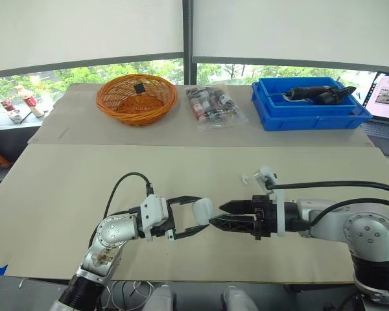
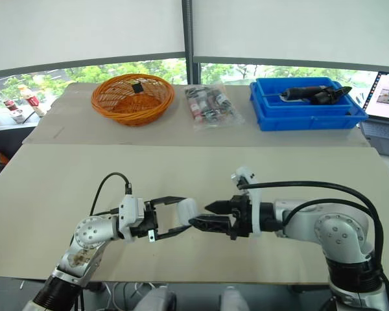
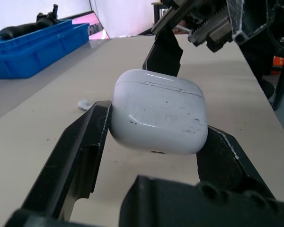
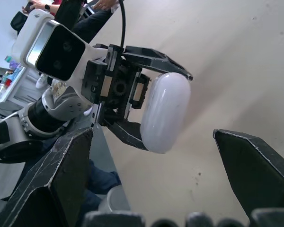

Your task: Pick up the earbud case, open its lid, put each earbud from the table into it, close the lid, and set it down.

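The left claw (image 1: pixel 203 212) is clenched on the earbud case (image 3: pixel 156 111), pinching its two flanks and holding it above the worktop (image 1: pixel 71 188). In the left wrist view its fingers hide the lower sides of the case. The right claw (image 1: pixel 215 214) is released, its fingers spread and its tips just beside the case; we cannot tell whether either tip touches it. The lid seam runs unbroken near the far end, so we read the lid as closed. A small white piece (image 1: pixel 246 177), which we take for an earbud, lies on the worktop beyond the right claw, too small to make out in detail. We cannot identify a second one with certainty among the white fittings on the right arm. At the far edge, from left to right, stand a woven orange basket (image 1: pixel 136 98) holding a small dark object (image 1: pixel 139 87), a clear bag (image 1: pixel 214 105) of assorted small items, and a blue plastic tray (image 1: pixel 308 111) carrying a black tool (image 1: pixel 318 94). A laptop (image 1: pixel 388 97) is cut off at the right border. Only the small white piece lies between the claws and these things. The case is glossy white, a rounded pebble form marked with fine dark scuffs. The claw fingers are matte black and angular, and the worktop is a flat, dull beige.
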